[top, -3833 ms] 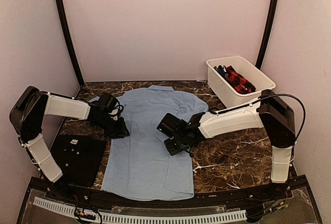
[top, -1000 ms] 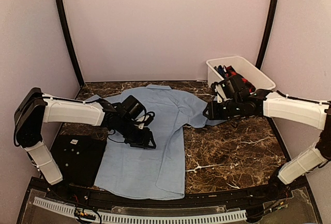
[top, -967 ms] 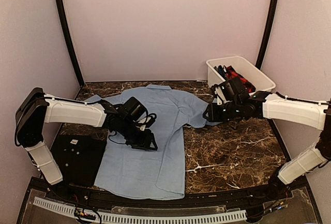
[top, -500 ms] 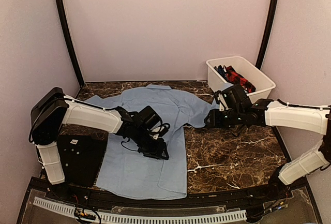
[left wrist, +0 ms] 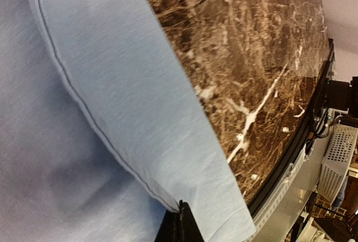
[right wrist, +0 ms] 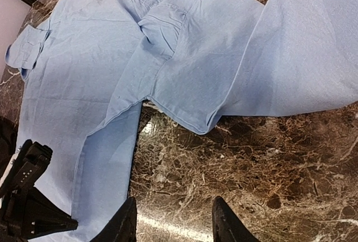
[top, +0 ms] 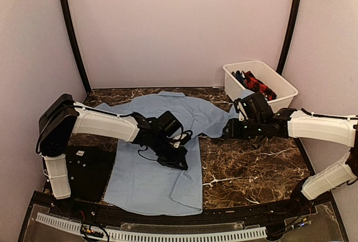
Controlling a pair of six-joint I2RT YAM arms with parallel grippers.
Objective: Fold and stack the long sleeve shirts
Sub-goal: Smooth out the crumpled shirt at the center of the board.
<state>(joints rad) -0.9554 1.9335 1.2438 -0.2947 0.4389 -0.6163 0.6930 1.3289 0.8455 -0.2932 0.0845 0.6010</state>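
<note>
Pinching the side hem of the light-blue shirt spread left of the white bin, the left gripper is clamped shut, likely to pull that folded-in edge outward, while the right gripper hovers half-open, empty, nearer the bin.

Light fell soft and even from overhead, leaving a pinkish cast on the walls. Shadows on the table were short and faint. The left wrist view was blurred across the near shirt and steeply tilted. The right wrist view was sharper, with a pale sheen on the stone near its bottom edge.
</note>
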